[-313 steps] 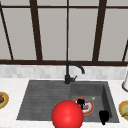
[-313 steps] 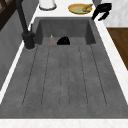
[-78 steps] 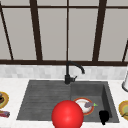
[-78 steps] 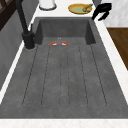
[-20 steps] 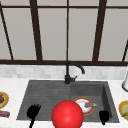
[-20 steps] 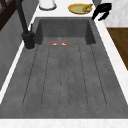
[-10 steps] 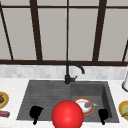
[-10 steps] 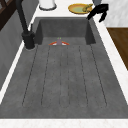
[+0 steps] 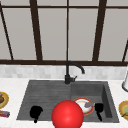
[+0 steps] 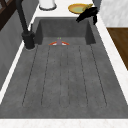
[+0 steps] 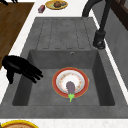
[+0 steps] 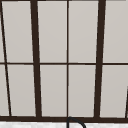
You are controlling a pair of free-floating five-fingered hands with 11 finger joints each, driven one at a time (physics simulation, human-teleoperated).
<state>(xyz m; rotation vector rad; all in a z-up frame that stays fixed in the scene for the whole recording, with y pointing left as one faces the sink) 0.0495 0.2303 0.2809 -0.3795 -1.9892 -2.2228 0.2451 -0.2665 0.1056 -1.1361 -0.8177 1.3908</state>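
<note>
A red-rimmed plate (image 11: 82,75) lies on the basin floor with a purple eggplant (image 11: 70,86) on it. My right hand (image 11: 17,67) hovers at the basin's front rim with its fingers straight and spread toward the plate, holding nothing. It also shows as the right hand (image 9: 99,108) beside the plate (image 9: 80,101), and as the right hand (image 10: 87,13) at the sink's far end. My left hand (image 9: 35,112) hangs over the drainboard's front left with relaxed fingers and holds nothing. A large red ball (image 9: 67,115) sits low in the front view, between the two hands.
The black faucet (image 9: 68,75) stands at the back of the sink (image 9: 47,87). A yellow plate (image 10: 77,8) sits on the counter to the right. On the left counter are a plate with food (image 11: 56,4) and a small red item (image 11: 41,8). A white vessel (image 10: 47,3) stands at the back right.
My left hand came into the front view about a second ago and has since barely shifted. My right hand has edged from the counter side toward the basin and plate.
</note>
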